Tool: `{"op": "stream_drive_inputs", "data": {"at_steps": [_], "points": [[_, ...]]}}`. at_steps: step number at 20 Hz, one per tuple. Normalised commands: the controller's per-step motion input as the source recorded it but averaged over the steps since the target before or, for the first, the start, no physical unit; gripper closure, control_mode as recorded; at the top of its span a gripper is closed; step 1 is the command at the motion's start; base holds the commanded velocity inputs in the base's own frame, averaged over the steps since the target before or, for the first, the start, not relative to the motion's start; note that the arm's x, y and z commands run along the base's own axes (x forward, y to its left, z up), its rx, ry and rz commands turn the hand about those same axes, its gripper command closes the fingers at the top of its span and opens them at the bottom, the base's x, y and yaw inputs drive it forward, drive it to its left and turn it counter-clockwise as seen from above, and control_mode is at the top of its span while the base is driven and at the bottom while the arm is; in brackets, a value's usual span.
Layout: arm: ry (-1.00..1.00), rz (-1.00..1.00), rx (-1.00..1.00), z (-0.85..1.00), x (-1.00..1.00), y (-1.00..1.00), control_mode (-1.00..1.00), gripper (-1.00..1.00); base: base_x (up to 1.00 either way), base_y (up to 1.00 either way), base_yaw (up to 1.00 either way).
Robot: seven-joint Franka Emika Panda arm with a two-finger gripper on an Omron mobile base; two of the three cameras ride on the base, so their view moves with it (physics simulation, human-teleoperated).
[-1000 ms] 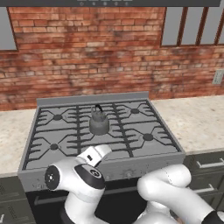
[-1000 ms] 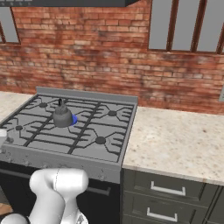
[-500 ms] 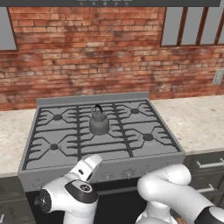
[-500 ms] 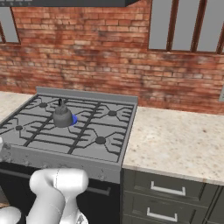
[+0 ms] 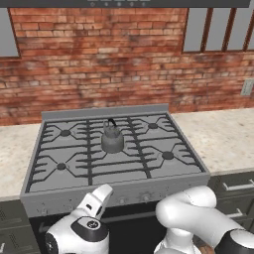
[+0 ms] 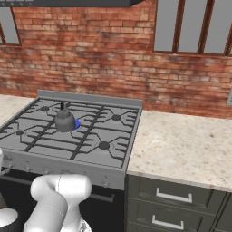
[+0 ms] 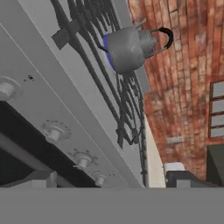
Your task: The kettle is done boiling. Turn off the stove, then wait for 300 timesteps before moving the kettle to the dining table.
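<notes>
Red brick wall point(image 5: 99, 64) backs the scene, and below it we see the stove point(image 5: 74, 191) set between two stretches of beige speckled surface point(image 6: 181, 145). On the stove stands the kettle point(image 5: 112, 140): small, squat, dull grey metal, rounded below and narrower on top, with a thin dark arched handle. It sits upright on the black grates point(image 5: 144, 158) over a middle burner, and from the right base view and the hand view we catch a blue glow at its foot.

Our gripper is low in front of the stove, at the front panel; its fingertips are visible, set wide apart, so we judge the jaws released and spread wide, grasping nothing. From the gripper, the kettle lies up and beyond, past the front edge and across the grates, well apart. Just ahead of the gripper run the small front knobs point(image 7: 53, 133) in a row, with the dark oven door point(image 7: 17, 157) beneath them. Grey drawers point(image 6: 172, 204) with bar handles sit under the surface to the right of the stove.
</notes>
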Motion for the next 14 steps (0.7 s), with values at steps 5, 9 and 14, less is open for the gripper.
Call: {"op": "stream_drive_inputs", "data": {"at_steps": [5, 9, 14], "points": [[0.00, 0.03, -0.08, -0.32, 0.10, 0.00, -1.00, -1.00, 0.00, 0.00, 0.00], [0.00, 0.03, -0.06, -0.29, 0.11, 0.00, -1.00, -1.00, 0.00, 0.00, 0.00], [0.00, 0.03, -0.03, -0.26, 0.14, 0.00, -1.00, -1.00, 0.00, 0.00, 0.00]]}}
